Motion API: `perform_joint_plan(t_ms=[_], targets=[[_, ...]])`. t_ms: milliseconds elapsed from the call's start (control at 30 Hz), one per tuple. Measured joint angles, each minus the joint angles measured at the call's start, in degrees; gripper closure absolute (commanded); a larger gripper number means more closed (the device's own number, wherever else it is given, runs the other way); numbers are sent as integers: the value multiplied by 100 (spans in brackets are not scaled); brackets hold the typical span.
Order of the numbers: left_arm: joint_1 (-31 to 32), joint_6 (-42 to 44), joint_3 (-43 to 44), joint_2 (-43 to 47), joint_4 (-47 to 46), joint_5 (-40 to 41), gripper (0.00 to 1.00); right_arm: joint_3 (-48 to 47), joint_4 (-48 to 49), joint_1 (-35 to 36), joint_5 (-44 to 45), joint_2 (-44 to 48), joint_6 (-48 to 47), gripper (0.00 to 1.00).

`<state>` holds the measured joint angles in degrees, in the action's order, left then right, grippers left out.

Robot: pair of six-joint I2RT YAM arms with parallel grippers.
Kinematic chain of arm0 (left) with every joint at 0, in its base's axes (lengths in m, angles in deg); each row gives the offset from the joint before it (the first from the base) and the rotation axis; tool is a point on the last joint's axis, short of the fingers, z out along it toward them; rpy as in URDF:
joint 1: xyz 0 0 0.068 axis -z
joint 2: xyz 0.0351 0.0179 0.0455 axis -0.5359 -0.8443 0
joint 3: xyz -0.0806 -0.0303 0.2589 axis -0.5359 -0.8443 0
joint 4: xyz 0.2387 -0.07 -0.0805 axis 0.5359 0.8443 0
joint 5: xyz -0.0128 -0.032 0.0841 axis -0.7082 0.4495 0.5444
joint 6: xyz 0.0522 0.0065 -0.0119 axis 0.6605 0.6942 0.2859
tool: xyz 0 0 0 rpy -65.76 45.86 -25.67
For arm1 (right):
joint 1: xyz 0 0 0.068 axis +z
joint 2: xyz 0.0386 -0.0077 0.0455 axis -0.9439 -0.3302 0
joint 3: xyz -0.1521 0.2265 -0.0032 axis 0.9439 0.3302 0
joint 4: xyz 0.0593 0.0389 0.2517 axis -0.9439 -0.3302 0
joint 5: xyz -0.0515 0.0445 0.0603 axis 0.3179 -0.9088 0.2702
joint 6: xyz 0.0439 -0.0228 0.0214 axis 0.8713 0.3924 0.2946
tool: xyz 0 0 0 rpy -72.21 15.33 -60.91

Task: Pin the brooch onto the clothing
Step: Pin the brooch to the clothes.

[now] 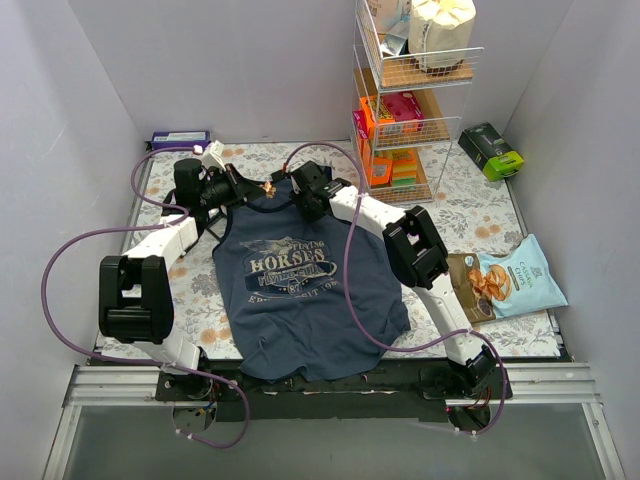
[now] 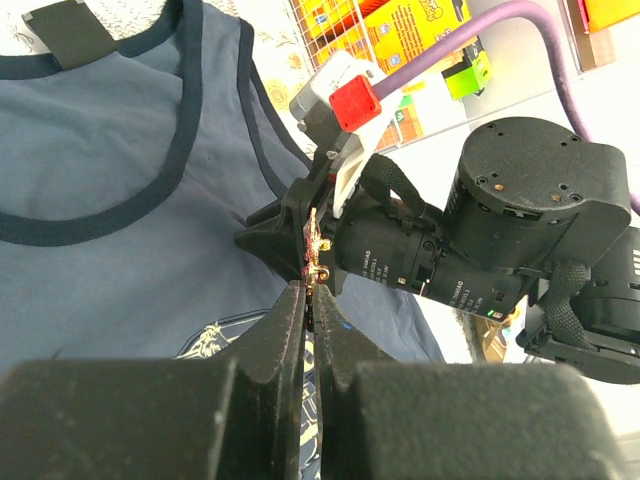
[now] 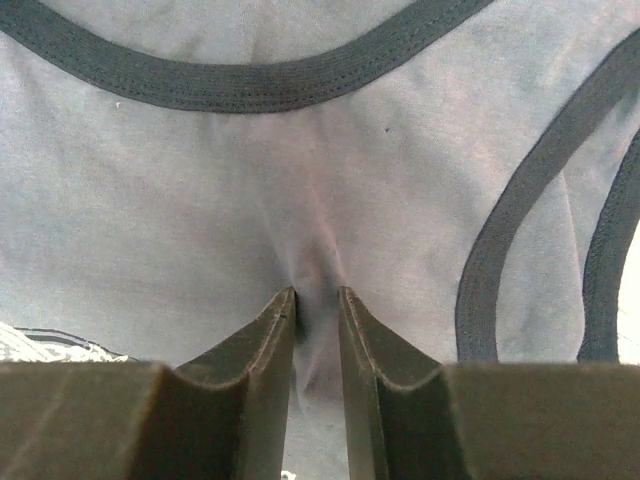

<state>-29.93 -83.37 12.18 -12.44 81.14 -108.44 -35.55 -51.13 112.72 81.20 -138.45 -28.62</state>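
Observation:
The navy-blue tank top [image 1: 300, 290] lies flat on the table with its "HORSES" print facing up. My left gripper [image 1: 250, 191] is above the neckline, shut on a small gold and red brooch [image 1: 269, 187]. In the left wrist view the brooch [image 2: 316, 255] stands up between the closed fingertips and is clear of my right gripper's fingers [image 2: 285, 235]. My right gripper [image 1: 298, 198] is on the cloth just below the neck trim. In the right wrist view it [image 3: 317, 292] pinches a raised fold of the tank top [image 3: 200, 200].
A wire rack [image 1: 405, 120] with coloured boxes stands at the back right. A green box [image 1: 491, 150] lies to its right and snack bags [image 1: 505, 280] lie beside the right arm. A purple box [image 1: 180, 138] sits against the back wall.

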Motion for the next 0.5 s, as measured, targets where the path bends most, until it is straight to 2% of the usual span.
perform_joint_plan(t_ms=[67,200,300,433,500], targets=[[0,-31,0,0,2,-31,100,0,0,-2,-15,0,22,75],[0,-118,0,0,-37,-120,100,0,4,-31,-146,0,83,89],[0,-177,-4,-7,-101,-166,100,15,28,-85,-345,0,223,92],[9,-232,-76,-33,-168,-144,100,52,146,-179,-599,2,452,86],[39,-254,-120,-76,-168,-87,100,90,212,-225,-695,13,573,71]])
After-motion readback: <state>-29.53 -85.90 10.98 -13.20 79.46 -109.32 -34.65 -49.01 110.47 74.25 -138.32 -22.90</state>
